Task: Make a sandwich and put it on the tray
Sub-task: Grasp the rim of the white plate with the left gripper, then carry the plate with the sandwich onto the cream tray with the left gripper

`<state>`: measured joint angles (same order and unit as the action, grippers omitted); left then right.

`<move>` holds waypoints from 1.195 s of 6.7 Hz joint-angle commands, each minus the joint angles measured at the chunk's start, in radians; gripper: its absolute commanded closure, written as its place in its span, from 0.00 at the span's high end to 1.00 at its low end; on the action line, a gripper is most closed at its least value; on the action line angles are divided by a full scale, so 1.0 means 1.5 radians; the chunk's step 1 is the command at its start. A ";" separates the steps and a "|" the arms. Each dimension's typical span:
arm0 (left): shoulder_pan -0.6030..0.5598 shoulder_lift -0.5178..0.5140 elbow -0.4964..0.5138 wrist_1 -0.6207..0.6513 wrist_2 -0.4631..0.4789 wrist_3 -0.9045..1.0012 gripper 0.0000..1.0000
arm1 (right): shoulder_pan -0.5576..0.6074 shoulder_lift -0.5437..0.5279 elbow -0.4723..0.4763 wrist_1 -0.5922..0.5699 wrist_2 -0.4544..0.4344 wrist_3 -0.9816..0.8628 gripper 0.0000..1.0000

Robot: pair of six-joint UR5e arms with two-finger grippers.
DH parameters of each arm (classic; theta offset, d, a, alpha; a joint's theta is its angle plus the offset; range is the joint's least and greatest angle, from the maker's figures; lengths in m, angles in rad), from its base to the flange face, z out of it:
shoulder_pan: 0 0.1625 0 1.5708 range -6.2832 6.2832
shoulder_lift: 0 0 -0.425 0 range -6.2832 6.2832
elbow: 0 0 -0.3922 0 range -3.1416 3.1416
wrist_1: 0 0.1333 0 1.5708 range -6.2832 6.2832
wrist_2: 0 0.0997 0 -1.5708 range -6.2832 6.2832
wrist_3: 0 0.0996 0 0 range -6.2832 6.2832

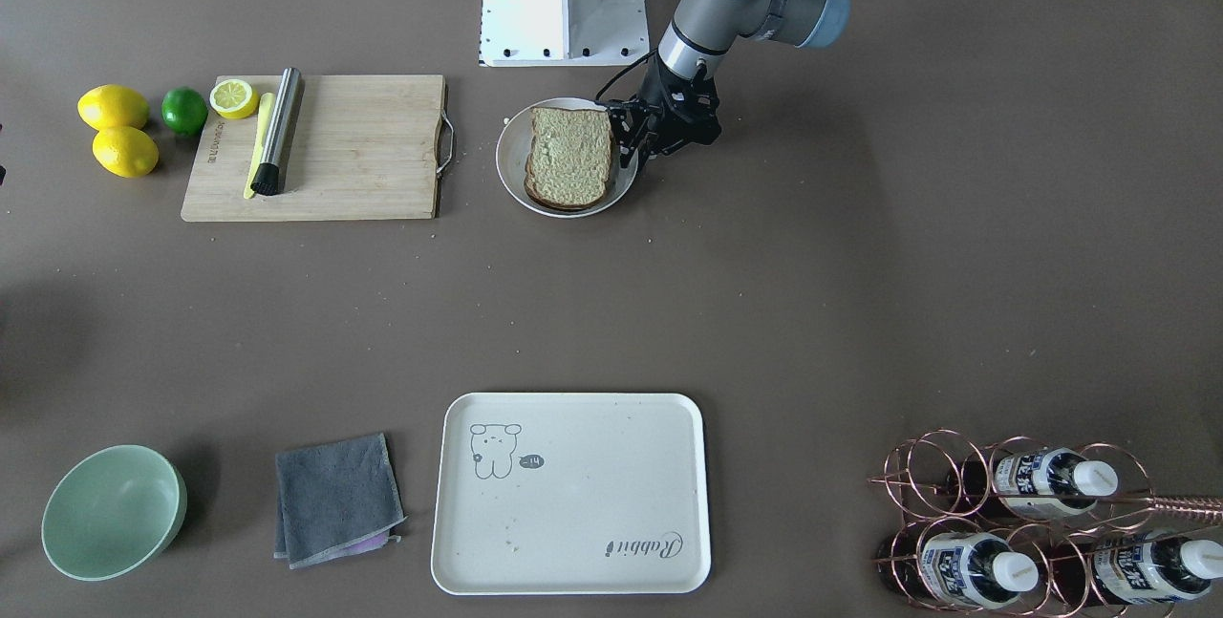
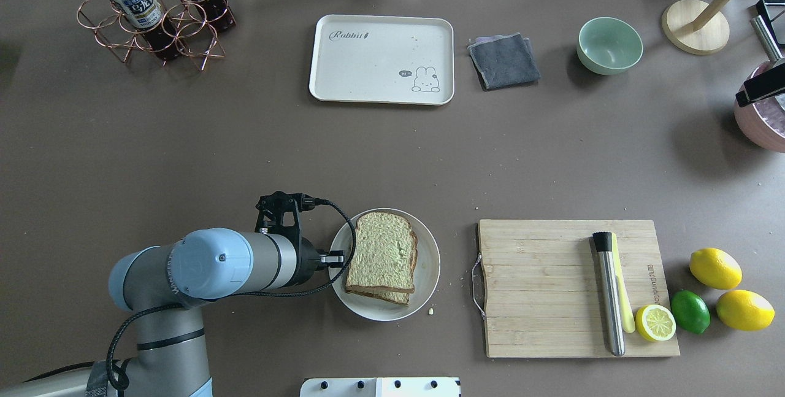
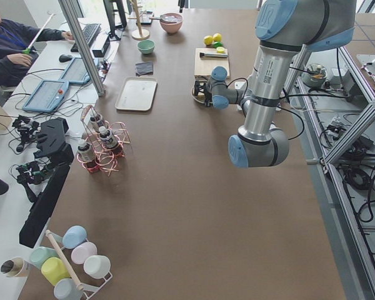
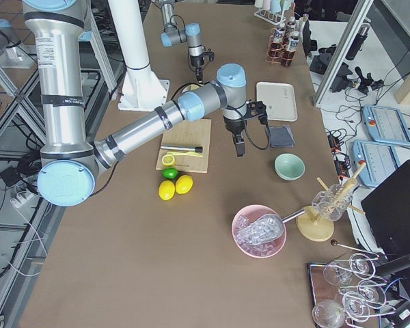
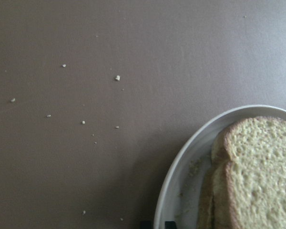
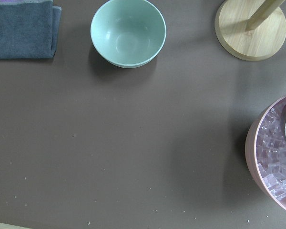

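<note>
The sandwich (image 1: 570, 158), two pale bread slices with brown crusts stacked slightly askew, lies on a round white plate (image 1: 511, 155) near the robot's base. My left gripper (image 1: 626, 142) points down at the plate's rim beside the bread. In the left wrist view two dark fingertips (image 5: 145, 224) peek in close together on either side of the rim (image 5: 181, 181); I cannot tell whether they pinch it. The cream tray (image 1: 573, 542) sits bare at the far edge. My right gripper (image 2: 760, 89) hangs over the table's right end, wide open.
A wooden cutting board (image 1: 363, 150) carries a steel muddler (image 1: 279, 131) and a lemon half; two lemons and a lime lie beside it. A green bowl (image 1: 113, 511), grey cloth (image 1: 336, 499), bottle rack (image 1: 1032, 522) and pink ice bowl (image 6: 276, 162) stand around.
</note>
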<state>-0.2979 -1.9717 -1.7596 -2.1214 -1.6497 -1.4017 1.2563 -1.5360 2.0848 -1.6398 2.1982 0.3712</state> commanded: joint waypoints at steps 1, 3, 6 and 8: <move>-0.007 -0.001 -0.003 -0.001 -0.005 0.001 0.00 | 0.001 -0.010 0.001 0.001 -0.003 -0.001 1.00; -0.044 -0.002 -0.006 -0.004 -0.030 0.015 0.00 | 0.009 -0.049 -0.008 0.001 -0.008 -0.007 1.00; -0.164 -0.021 0.007 0.002 -0.126 0.064 0.00 | 0.063 -0.080 -0.020 -0.010 0.014 -0.029 1.00; -0.243 -0.116 0.123 0.001 -0.159 0.118 0.00 | 0.121 -0.081 -0.099 -0.010 0.013 -0.181 1.00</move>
<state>-0.5978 -2.0641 -1.6715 -2.1194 -1.8584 -1.2660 1.3875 -1.6553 1.9974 -1.6532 2.2187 0.2269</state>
